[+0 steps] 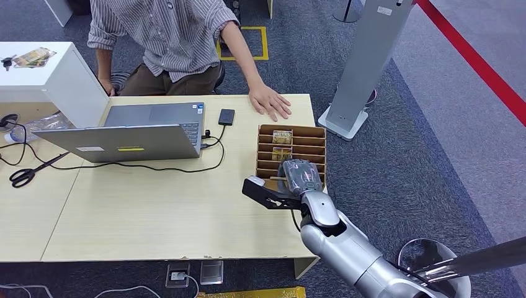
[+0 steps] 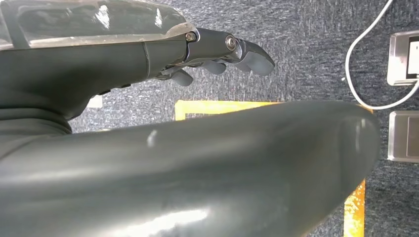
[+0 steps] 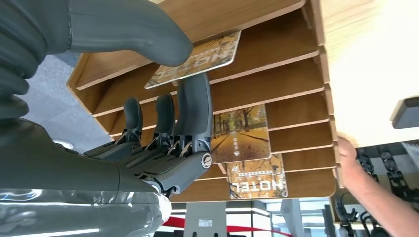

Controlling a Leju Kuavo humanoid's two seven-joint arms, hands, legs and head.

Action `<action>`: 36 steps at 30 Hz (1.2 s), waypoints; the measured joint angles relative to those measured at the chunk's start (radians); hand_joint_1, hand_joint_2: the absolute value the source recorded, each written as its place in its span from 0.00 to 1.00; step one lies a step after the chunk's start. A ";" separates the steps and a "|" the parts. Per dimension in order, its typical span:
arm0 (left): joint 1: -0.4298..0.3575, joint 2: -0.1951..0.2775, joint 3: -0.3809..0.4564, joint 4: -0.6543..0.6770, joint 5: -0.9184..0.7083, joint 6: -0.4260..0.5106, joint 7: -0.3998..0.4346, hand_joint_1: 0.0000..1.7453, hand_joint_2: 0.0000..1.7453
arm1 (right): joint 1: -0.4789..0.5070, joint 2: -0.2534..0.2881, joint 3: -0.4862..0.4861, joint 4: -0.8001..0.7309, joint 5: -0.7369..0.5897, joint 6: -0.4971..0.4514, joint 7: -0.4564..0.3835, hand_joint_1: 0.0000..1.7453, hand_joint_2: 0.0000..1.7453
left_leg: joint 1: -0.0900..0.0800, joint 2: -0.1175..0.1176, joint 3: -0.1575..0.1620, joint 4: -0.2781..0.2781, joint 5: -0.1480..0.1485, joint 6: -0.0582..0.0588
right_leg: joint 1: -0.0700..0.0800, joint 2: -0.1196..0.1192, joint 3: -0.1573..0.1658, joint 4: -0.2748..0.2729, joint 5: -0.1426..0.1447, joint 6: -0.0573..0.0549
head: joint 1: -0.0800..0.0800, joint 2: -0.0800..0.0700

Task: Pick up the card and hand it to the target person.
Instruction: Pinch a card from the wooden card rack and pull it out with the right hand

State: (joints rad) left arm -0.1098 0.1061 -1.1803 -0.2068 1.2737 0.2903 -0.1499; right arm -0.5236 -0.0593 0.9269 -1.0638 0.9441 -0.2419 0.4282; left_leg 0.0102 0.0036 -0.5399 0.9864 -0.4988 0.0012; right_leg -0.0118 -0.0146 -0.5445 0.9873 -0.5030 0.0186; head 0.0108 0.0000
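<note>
A wooden slotted card rack [image 1: 313,132] stands at the table's right end. My right hand [image 1: 291,183] is over its near rows. In the right wrist view a card printed HOTEL [image 3: 207,57] lies tilted above a slot, pinched between the thumb [image 3: 128,29] and a dark finger [image 3: 195,103] of my right hand [image 3: 163,133]. Two more cards [image 3: 239,133] [image 3: 257,180] sit in farther slots of the rack [image 3: 276,74]. The person in a striped shirt [image 1: 173,31] sits across the table, one hand [image 1: 270,101] flat beside the rack. My left hand [image 2: 222,49] hangs over the carpet, holding nothing.
An open laptop [image 1: 136,133] with cables, a dark phone [image 1: 226,116] and scissors [image 1: 25,176] lie to the rack's left. A white box [image 1: 56,74] stands at the far left. A grey pillar stand [image 1: 366,68] rises just beyond the table's right edge.
</note>
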 joint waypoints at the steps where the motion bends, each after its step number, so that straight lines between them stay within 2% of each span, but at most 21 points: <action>1: 0.000 0.000 0.000 0.000 0.000 0.000 0.000 0.00 0.00 | 0.000 0.001 0.000 0.001 -0.001 0.000 0.000 0.62 1.00 | 0.000 0.000 0.000 0.000 0.000 0.000 | 0.000 0.000 0.000 0.000 0.000 0.000 | 0.000 0.000; 8: 0.000 0.000 0.000 0.000 0.000 0.000 0.000 0.00 0.00 | -0.001 0.007 0.000 0.006 -0.002 -0.001 0.000 0.63 1.00 | 0.000 0.000 0.000 0.000 0.000 0.000 | 0.000 0.000 0.000 0.000 0.000 0.000 | 0.000 0.000; 10: -0.001 0.000 0.000 0.000 0.000 0.000 0.000 0.00 0.00 | -0.001 0.007 0.000 0.008 -0.002 -0.001 -0.001 0.73 1.00 | 0.000 0.000 0.000 0.000 0.000 0.000 | 0.000 0.000 0.000 0.000 0.000 0.000 | 0.000 0.000; 12: -0.001 0.000 0.000 0.000 0.000 0.000 0.000 0.00 0.00 | -0.002 0.007 0.000 0.009 -0.002 -0.001 -0.001 0.89 1.00 | 0.000 0.000 0.000 0.000 0.000 0.000 | 0.000 0.000 0.000 0.000 0.000 0.000 | 0.000 0.000; 15: -0.001 0.000 0.000 0.000 0.000 0.000 0.000 0.00 0.00 | -0.002 0.007 0.000 0.009 -0.004 -0.001 -0.001 0.98 1.00 | 0.000 0.000 0.000 0.000 0.000 0.000 | 0.000 0.000 0.000 0.000 0.000 0.000 | 0.000 0.000; 36: 0.000 0.000 -0.017 0.000 -0.006 0.003 -0.006 0.00 0.00 | -0.009 -0.011 -0.013 -0.012 -0.011 -0.024 0.034 1.00 1.00 | 0.000 0.000 0.000 0.000 0.000 0.000 | 0.000 0.000 0.000 0.000 0.000 0.000 | 0.000 0.000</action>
State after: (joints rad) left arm -0.1100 0.1064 -1.1971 -0.2068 1.2677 0.2930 -0.1561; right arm -0.5323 -0.0699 0.9138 -1.0758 0.9327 -0.2659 0.4622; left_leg 0.0102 0.0037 -0.5399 0.9864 -0.4988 0.0012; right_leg -0.0118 -0.0146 -0.5449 0.9873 -0.5030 0.0186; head 0.0109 0.0001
